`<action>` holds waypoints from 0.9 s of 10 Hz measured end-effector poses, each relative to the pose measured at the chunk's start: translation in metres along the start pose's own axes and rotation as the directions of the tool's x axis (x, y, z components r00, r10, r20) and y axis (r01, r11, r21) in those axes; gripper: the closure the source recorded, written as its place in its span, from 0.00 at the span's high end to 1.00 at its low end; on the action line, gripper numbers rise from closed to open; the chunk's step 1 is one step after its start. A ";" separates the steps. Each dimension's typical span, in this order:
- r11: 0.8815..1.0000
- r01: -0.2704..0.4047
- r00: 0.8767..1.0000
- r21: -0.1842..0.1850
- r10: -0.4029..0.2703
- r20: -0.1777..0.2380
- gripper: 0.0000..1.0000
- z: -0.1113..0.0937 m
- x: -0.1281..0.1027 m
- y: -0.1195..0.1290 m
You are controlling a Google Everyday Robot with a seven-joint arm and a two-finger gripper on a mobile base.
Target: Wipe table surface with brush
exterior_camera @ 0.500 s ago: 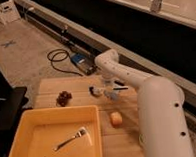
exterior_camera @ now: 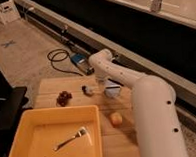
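The table surface (exterior_camera: 47, 88) is a light brown plank top. The brush (exterior_camera: 86, 89), small and slim with a dark end, lies low over the far middle of the table. My gripper (exterior_camera: 105, 89) hangs from the white arm (exterior_camera: 142, 95) and sits just right of the brush, down at table level. I cannot tell whether it holds the brush. A pale blue-white part (exterior_camera: 113, 91) shows at the gripper's right side.
A yellow tray (exterior_camera: 24, 122) with a metal fork (exterior_camera: 70, 139) fills the near left of the table. A dark reddish-brown cluster (exterior_camera: 63, 98) lies left of the brush. A small orange fruit (exterior_camera: 115, 119) sits by the tray's right rim. A cable and a blue box (exterior_camera: 78, 59) lie on the floor behind.
The arm's wrist and the brush have shifted slightly to the left along the far part of the table. The other things have not moved.
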 end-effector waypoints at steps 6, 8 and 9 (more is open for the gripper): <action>0.990 0.085 0.995 -0.116 -0.079 0.055 0.09 0.011 -0.047 0.074; 0.988 0.055 0.998 -0.143 -0.053 0.014 0.09 0.007 -0.021 0.085; 0.989 0.037 0.999 -0.142 -0.038 -0.006 0.09 0.004 -0.008 0.084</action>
